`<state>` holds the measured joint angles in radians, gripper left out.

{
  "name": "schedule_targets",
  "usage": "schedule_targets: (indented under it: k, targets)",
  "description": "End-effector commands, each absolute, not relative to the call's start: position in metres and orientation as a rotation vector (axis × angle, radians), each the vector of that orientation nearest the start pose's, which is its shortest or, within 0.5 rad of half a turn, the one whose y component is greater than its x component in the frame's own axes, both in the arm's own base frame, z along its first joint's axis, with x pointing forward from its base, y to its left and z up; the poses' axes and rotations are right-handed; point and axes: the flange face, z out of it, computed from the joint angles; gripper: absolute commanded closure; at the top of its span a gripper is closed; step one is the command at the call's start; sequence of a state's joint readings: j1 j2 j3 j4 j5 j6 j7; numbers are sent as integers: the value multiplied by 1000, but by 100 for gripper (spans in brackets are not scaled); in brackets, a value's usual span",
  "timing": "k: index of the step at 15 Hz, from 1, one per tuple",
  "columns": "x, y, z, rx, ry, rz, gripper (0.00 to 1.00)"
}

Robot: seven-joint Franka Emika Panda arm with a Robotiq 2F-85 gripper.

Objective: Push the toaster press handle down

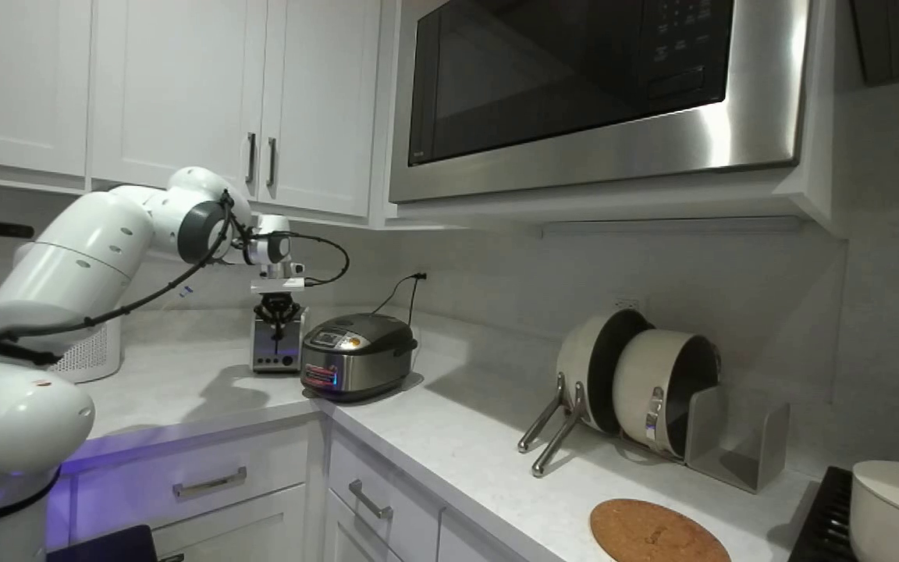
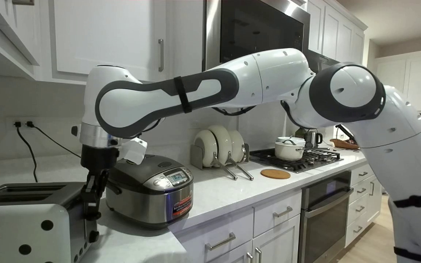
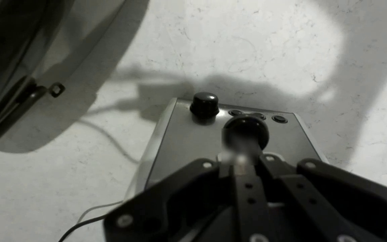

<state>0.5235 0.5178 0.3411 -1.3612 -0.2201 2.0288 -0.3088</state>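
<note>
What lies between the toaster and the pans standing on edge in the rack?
The steel cooker stands between the toaster and the pans; this shows in both exterior views.

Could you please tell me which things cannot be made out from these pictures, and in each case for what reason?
Contact between the end effector and the press handle: blurred in the wrist view; dark parts merge in both exterior views.
The back end of the toaster, in an exterior view: cut off by the left edge.
Print on the label of the rice cooker: too small to read in both exterior views.
</note>
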Motion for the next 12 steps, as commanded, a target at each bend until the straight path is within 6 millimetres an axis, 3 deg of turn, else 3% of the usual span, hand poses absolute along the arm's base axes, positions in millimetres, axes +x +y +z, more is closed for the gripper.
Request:
schedule_targets:
  k: [1,12]
  targets:
    - [522,503,438,-2579,-1775,-269,100]
    - [525,502,423,-2553,-1762,-225,100]
